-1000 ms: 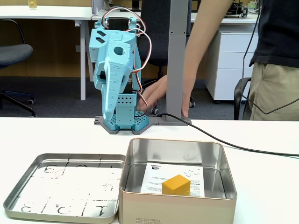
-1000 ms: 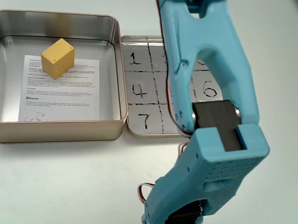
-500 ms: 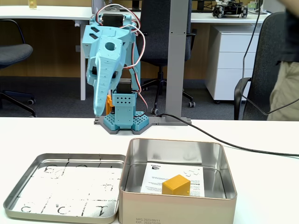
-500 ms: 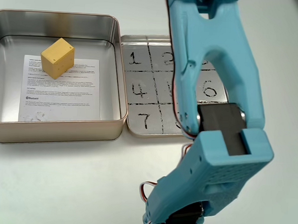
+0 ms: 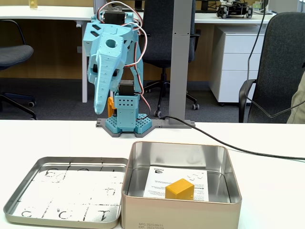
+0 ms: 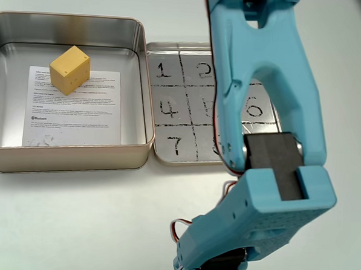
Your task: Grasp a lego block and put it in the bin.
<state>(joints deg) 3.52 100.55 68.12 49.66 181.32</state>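
A: The gripper (image 5: 99,112) is held up high, reaching forward from the arm's base, well apart from the tins; if its jaws are wide or narrow I cannot tell.

B: And the lego block (image 6: 69,70)?

A: It lies inside the bin (image 6: 142,109), on a paper sheet (image 6: 73,108); I judge the task done.

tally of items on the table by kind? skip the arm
Yellow-orange plastic cube block: 1
Deep square silver metal tin: 1
Shallow flat silver tray with black numbers: 1
White printed paper sheet inside the tin: 1
Black cable: 1
Total: 5
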